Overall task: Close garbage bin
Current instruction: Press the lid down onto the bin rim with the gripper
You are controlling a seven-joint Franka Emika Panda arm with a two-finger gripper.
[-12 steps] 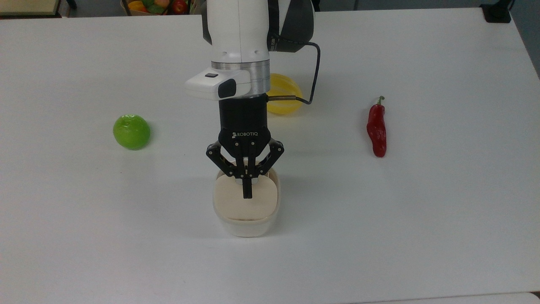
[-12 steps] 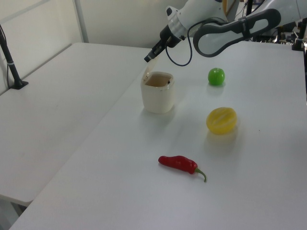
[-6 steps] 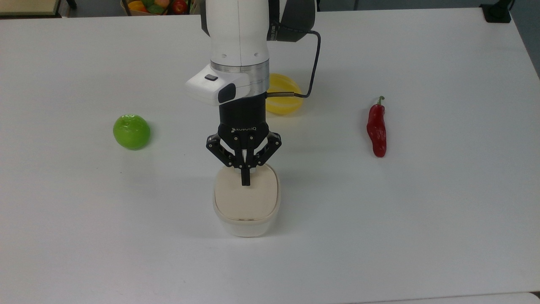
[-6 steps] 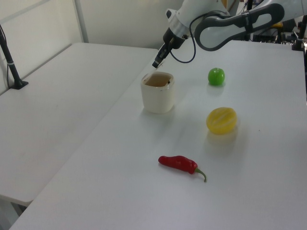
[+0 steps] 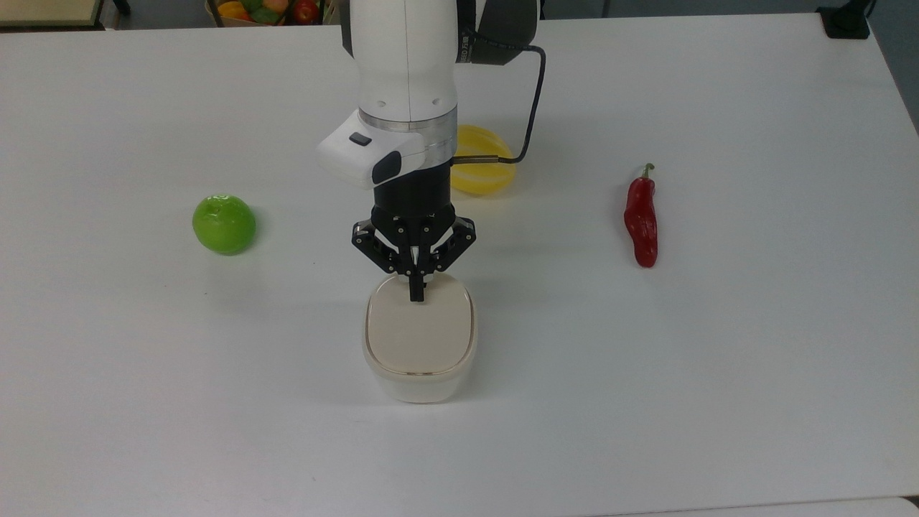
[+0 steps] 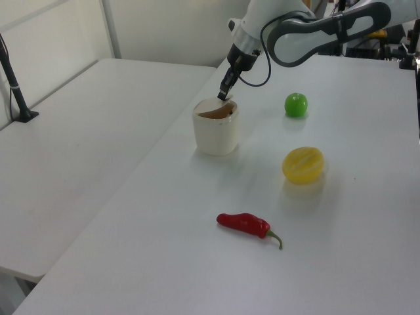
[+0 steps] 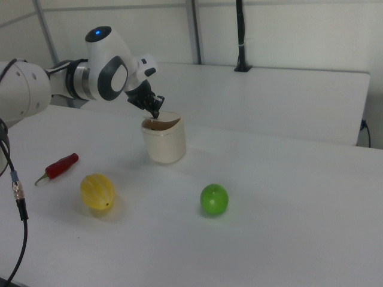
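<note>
Just at the lid's twelve o'clock edge in the top view, the fingers (image 5: 416, 293) are pressed together, gripping nothing, tips touching the garbage bin (image 5: 419, 345), which stands mid-worktop (image 5: 718, 359).

We're looking at a white bench (image 5: 718, 373), matte, evenly lit, soft shadows only. A second white bench (image 6: 79, 151) is sitting flush against it on the left view's left, with a seam running between them. A black post (image 6: 12, 75) on a square foot is standing on that second bench; in the right view a black post (image 7: 240, 36) is rising at the far edge in front of the wall. Pale wall panels (image 7: 287, 33) with thin metal frames are closing off the back. Beyond the far edge in the top view, a box of coloured produce (image 5: 269, 10) is sitting on grey floor (image 5: 682, 7).
</note>
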